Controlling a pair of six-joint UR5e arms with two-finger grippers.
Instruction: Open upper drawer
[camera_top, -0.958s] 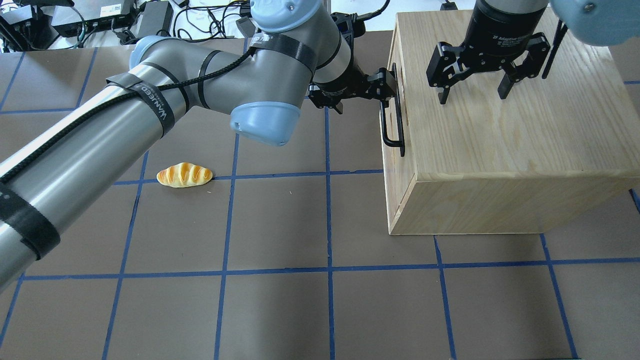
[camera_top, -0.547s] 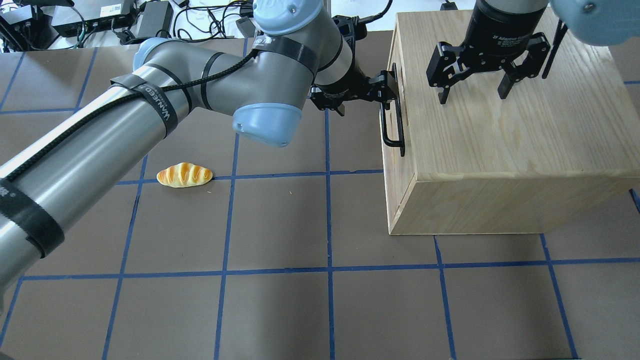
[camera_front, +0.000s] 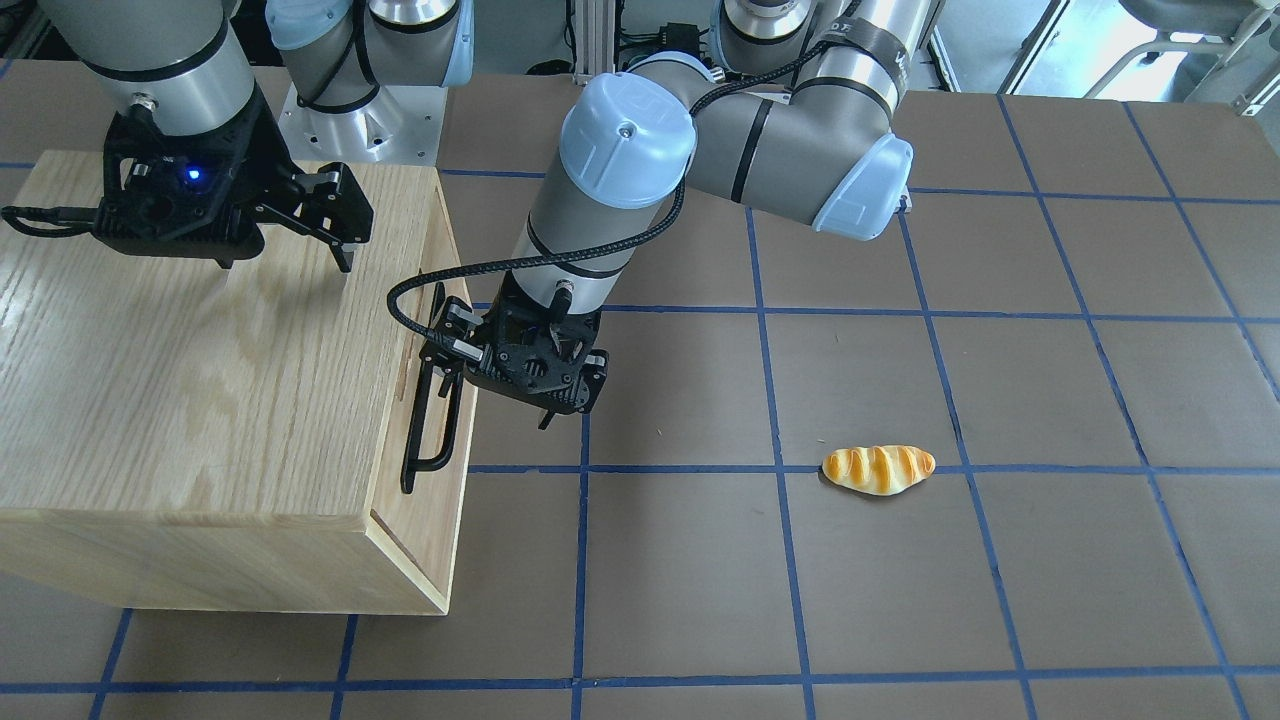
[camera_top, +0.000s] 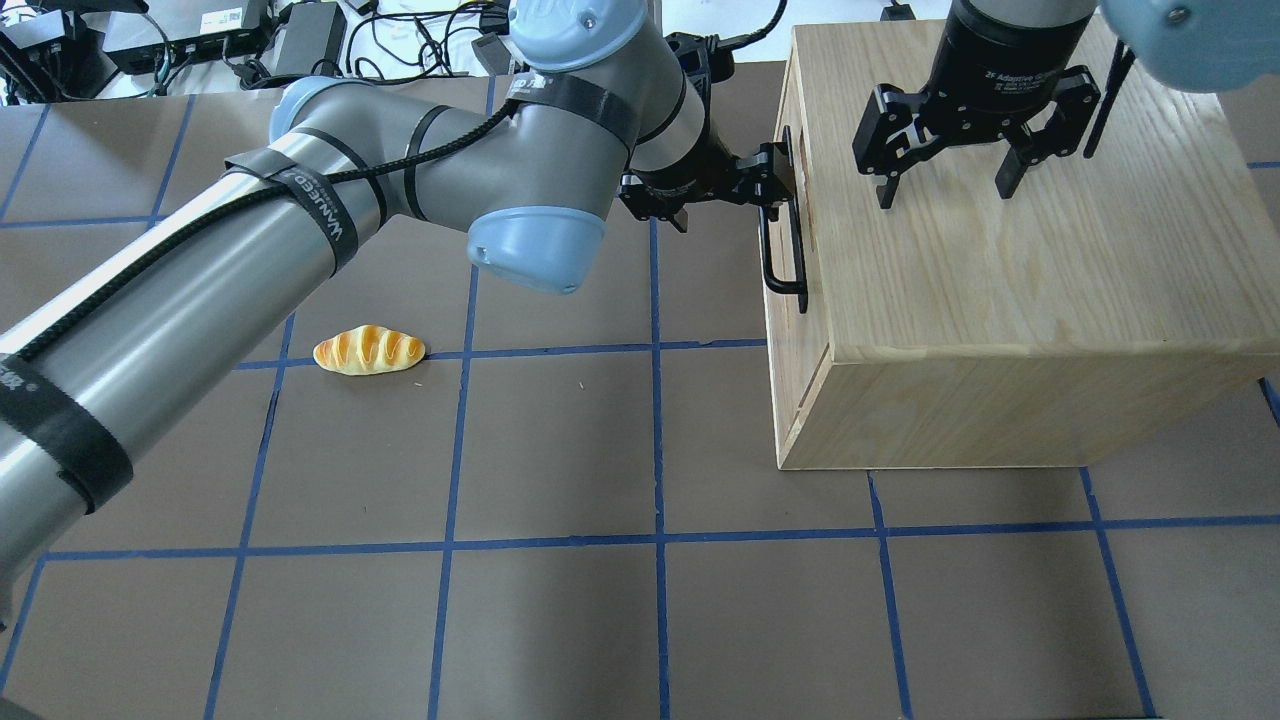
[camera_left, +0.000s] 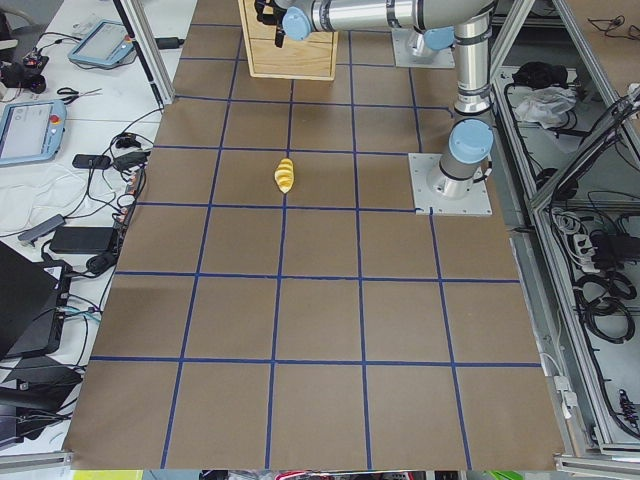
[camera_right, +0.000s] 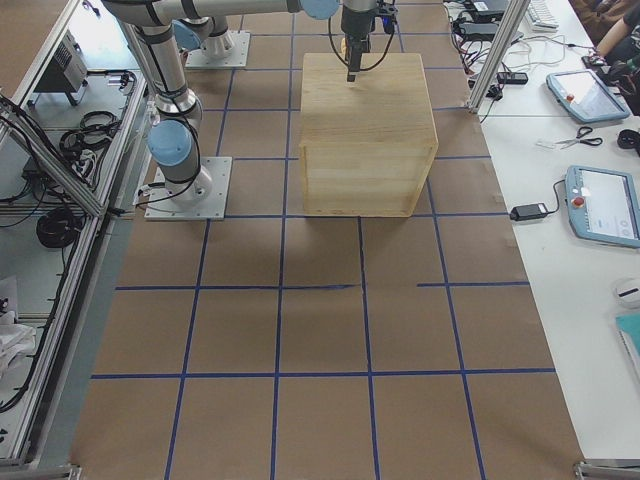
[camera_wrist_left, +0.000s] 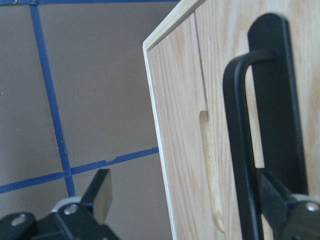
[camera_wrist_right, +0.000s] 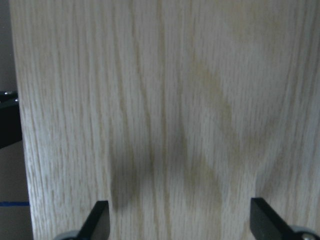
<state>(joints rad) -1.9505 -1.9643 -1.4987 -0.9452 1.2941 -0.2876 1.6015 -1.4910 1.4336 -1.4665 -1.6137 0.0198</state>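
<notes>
The upper drawer's front (camera_top: 792, 340) faces the table's middle and sits flush in the oak cabinet (camera_top: 1000, 290). Its black bar handle (camera_top: 785, 250) runs along the front; in the left wrist view the handle (camera_wrist_left: 240, 150) stands beside the slot (camera_wrist_left: 210, 170). My left gripper (camera_top: 773, 185) is open at the handle's far end. Its fingers straddle the bar, which lies against one finger (camera_wrist_left: 280, 200). It also shows in the front-facing view (camera_front: 438, 345). My right gripper (camera_top: 945, 195) is open and empty, just above the cabinet's top.
A toy bread roll (camera_top: 369, 350) lies on the brown mat left of the cabinet, apart from both arms. Cables and boxes lie beyond the table's far edge (camera_top: 200, 40). Blue tape lines grid the mat.
My left arm has barely moved, with its fingers still around the handle. The drawer front shows no visible movement. The right arm has not moved.
</notes>
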